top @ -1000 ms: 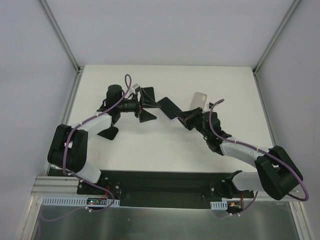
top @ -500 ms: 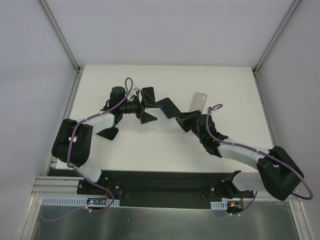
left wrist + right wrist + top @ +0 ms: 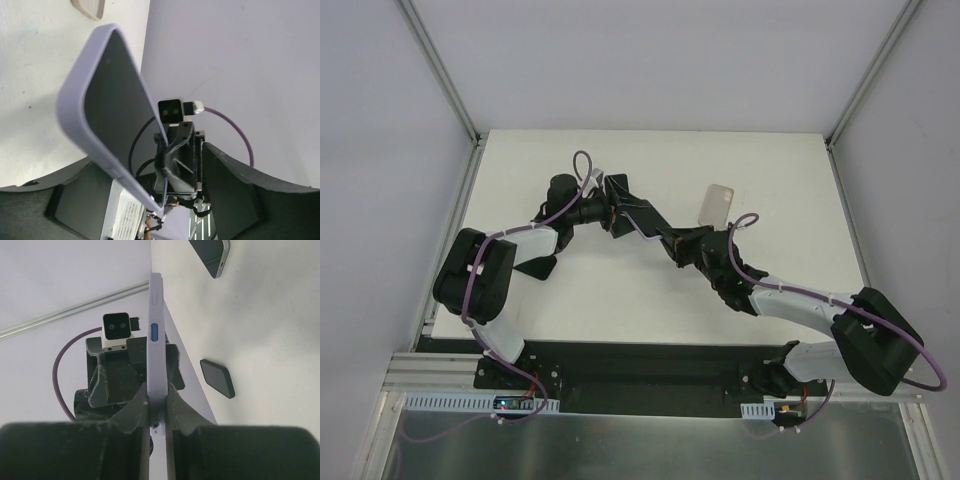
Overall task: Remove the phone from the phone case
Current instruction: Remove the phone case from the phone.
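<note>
Cropped by the top edge in the left wrist view: a pale flat item (image 3: 89,7). Buried between the fingers of the right pincer (image 3: 157,392): lower end of the lilac case (image 3: 156,330). Too small from above to judge contact.

Looks like a robotics lab test cell, not a home or shop: a white table (image 3: 570,300) boxed in by plain pale wall panels (image 3: 650,60) w/ bare metal rails (image 3: 440,70) at the corners. Two robot arms, left (image 3: 480,280) & right (image 3: 800,300), are bolted to a black plate (image 3: 650,365) at the near edge. Exposed purple cable (image 3: 235,127) and a small circuit board (image 3: 510,403) by the bases, i.e. test gear, no furniture.
</note>
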You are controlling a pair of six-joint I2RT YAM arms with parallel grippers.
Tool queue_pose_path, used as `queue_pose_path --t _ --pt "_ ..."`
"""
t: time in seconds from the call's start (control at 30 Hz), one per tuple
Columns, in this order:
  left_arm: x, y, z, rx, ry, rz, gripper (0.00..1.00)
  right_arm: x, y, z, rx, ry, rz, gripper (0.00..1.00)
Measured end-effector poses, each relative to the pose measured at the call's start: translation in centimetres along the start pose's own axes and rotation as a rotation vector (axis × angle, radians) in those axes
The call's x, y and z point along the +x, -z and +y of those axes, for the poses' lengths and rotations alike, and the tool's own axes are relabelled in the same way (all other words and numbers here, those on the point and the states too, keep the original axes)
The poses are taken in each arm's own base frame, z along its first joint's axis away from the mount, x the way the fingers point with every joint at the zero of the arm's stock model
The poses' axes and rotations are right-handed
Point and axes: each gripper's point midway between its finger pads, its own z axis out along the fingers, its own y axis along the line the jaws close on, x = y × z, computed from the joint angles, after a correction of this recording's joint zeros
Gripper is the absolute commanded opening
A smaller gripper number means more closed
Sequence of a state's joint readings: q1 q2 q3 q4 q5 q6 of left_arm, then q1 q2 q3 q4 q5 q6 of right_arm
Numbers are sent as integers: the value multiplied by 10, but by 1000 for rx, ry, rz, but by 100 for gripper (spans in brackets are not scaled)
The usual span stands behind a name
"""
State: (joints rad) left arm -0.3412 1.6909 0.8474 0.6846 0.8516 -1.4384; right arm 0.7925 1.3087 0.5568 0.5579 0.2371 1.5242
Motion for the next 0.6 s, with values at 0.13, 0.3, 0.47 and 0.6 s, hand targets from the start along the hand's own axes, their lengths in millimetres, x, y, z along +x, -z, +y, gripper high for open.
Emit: queue_pose_path --t 0.13,0.3,0.47,0.6 --pt "-4 -1 -8 31 -8 -25 57 1 0 -2 12 -51 -11 1" --pt "-7 -1 -9 41 0 -43 54 1 -1 2 11 -91 -15 1" --pt "-6 -3 -12 51 3 -48 55 4 -6 5 11 -103 -23 1" --pt "-6 -3 -13 55 9 -47 54 7 -9 6 10 -105 -26 1"
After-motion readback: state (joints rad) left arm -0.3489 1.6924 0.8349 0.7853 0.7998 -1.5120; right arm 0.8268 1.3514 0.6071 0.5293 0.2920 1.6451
